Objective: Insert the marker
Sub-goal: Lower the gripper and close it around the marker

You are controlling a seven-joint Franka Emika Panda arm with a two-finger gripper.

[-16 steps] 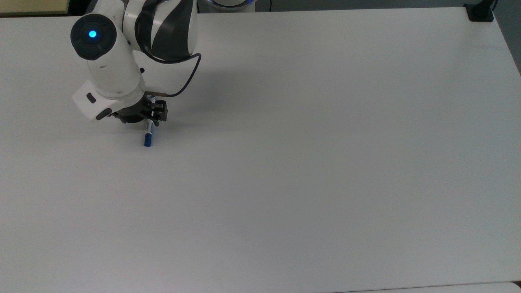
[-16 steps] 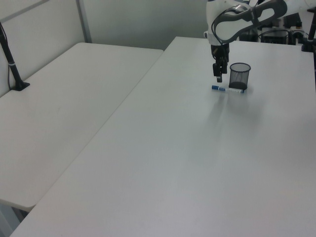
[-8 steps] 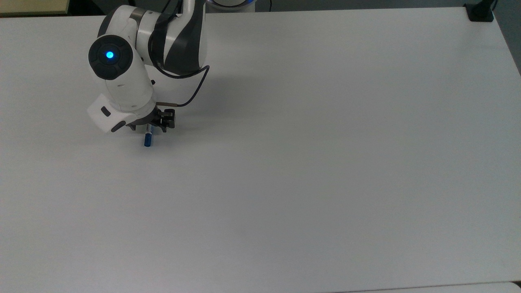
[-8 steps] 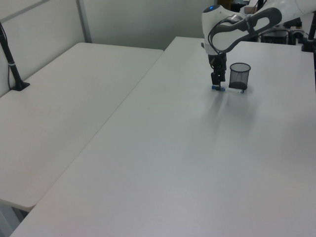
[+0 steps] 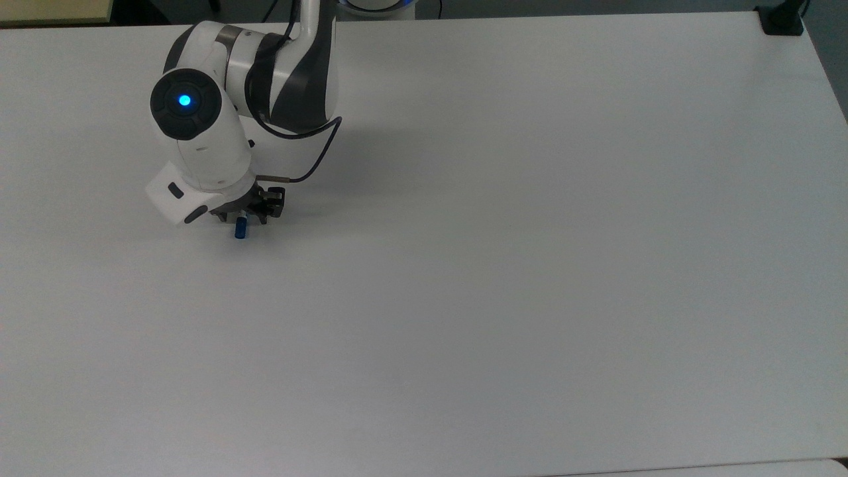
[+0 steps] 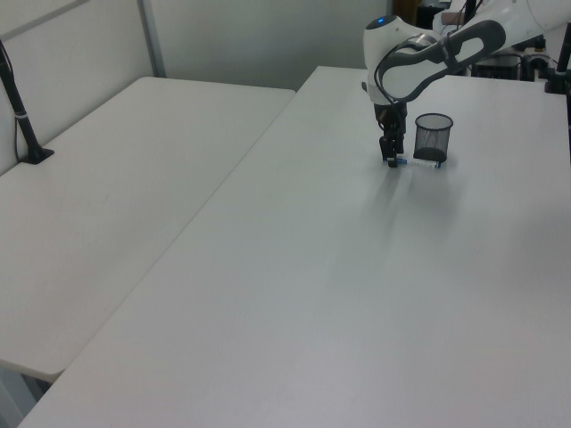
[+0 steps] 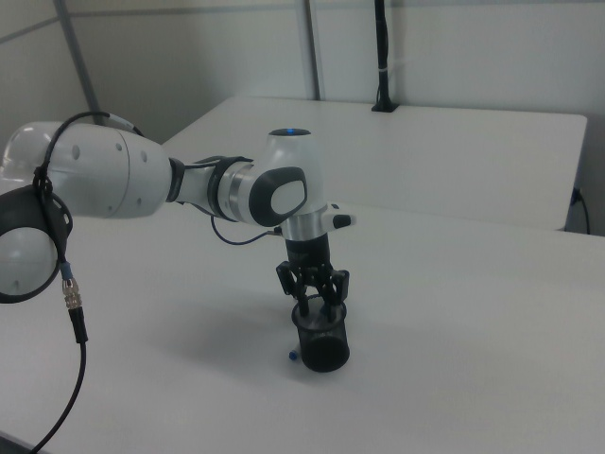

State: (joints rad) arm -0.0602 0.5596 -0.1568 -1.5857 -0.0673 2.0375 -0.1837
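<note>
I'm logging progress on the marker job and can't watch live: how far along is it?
Early stage. Done: the gripper has come down over the marker, which lies flat on the table beside the mesh cup. In hand: closing in for the grasp; a firm hold isn't evident. Left: lift the marker, carry it over the cup and drop it in.

No words, numbers or signs readable anywhere. Print on marker (image 5: 240, 228) too small to read. No label to make out on robot arm (image 5: 199, 142) or black mesh cup (image 6: 433, 136).
</note>
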